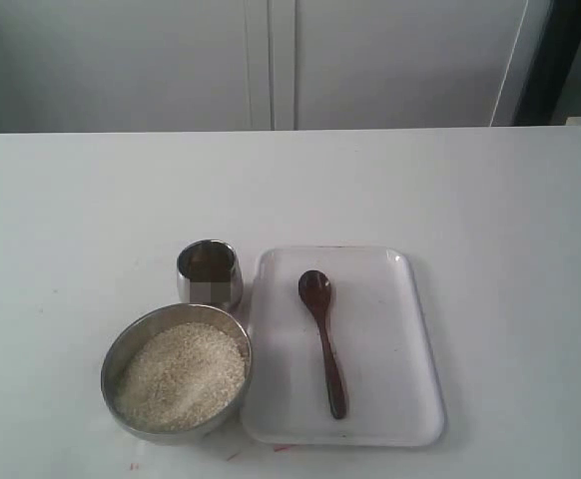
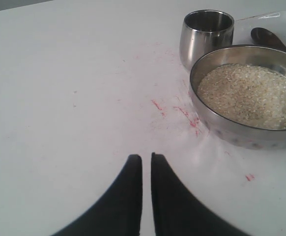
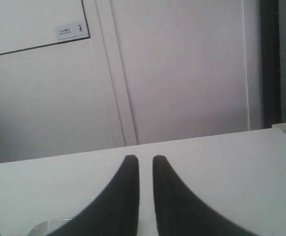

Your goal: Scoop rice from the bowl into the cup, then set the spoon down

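The steel bowl point(image 1: 108, 371) stands near the table's front edge, heaped with off-white rice point(image 1: 181, 374). Just behind it, almost touching, is the small steel cup point(image 1: 210, 272). The dark wooden spoon point(image 1: 322, 339) lies flat on a white tray point(image 1: 390, 399), head away from the front edge. Neither gripper shows in the exterior view. The left wrist view has my left gripper point(image 2: 146, 157) part open and empty over bare table, some way from the bowl point(image 2: 231, 132), the rice point(image 2: 251, 93), the cup point(image 2: 206, 37) and the spoon's head point(image 2: 268, 37). My right gripper point(image 3: 145, 158) is shut and empty.
The white tray sits right of the bowl and cup, its edge close to both. Faint red marks point(image 2: 175, 110) stain the table beside the bowl. White cabinet doors point(image 3: 182, 69) stand behind the table's far edge. A tray corner point(image 3: 44, 227) shows by the right gripper.
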